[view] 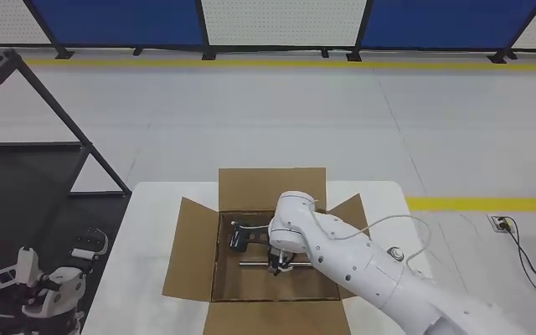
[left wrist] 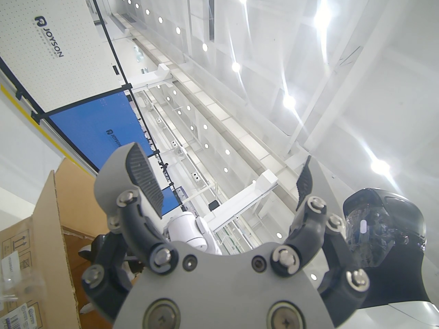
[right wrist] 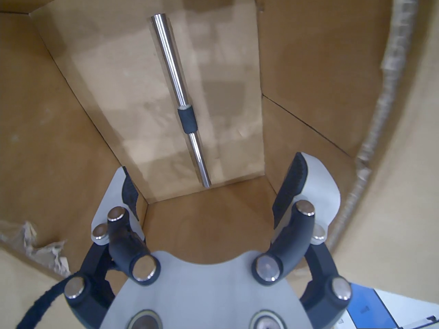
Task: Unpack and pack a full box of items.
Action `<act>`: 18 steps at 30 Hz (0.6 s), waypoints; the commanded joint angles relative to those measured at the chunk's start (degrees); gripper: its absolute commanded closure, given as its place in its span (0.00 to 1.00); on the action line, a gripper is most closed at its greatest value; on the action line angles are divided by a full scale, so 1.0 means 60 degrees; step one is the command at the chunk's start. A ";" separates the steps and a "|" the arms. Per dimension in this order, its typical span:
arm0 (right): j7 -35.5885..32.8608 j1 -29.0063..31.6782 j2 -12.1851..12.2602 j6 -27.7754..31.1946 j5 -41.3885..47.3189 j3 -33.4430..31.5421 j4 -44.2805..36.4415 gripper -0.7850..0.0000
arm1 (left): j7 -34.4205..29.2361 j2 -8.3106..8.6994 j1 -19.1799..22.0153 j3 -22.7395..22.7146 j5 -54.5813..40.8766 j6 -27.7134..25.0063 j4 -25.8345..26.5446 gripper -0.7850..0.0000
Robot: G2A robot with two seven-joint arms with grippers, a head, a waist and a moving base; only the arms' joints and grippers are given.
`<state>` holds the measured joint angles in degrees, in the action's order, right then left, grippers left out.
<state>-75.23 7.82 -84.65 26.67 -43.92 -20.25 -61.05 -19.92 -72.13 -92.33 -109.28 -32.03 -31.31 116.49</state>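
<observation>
The right arm dips into the open box point(view: 191, 251), right gripper point(right wrist: 213, 169) spread, empty, over a metal rod point(right wrist: 170, 59) on its floor. The left gripper point(left wrist: 221, 162) — spread too — faces the ceiling point(left wrist: 360, 80). White table point(view: 142, 251), blue panels point(view: 117, 21) beyond.

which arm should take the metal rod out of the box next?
Right. The right gripper is inside the cardboard box, open and facing the metal rod on its floor. The left gripper is open too, but points up at the ceiling, outside the box.
</observation>
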 commanded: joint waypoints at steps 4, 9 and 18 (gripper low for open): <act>0.0458 -0.0055 -0.0172 0.0855 0.0625 0.0125 0.1099 0.00 | 0.0000 0.0000 0.0000 0.0000 0.0000 0.0000 0.0000 0.00; 0.1024 -0.0238 -0.0465 0.1421 0.1037 0.0542 0.2160 0.00 | 0.0000 0.0000 0.0000 0.0000 0.0000 0.0000 0.0000 0.00; 0.1938 -0.0378 -0.1020 0.2335 0.0932 0.1234 0.3344 0.54 | 0.0000 0.0000 0.0000 0.0000 0.0000 0.0000 0.0000 0.00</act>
<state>-64.21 5.59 -90.42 40.07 -38.13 -13.13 -41.81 -19.92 -72.13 -92.33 -109.28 -32.03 -31.31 116.49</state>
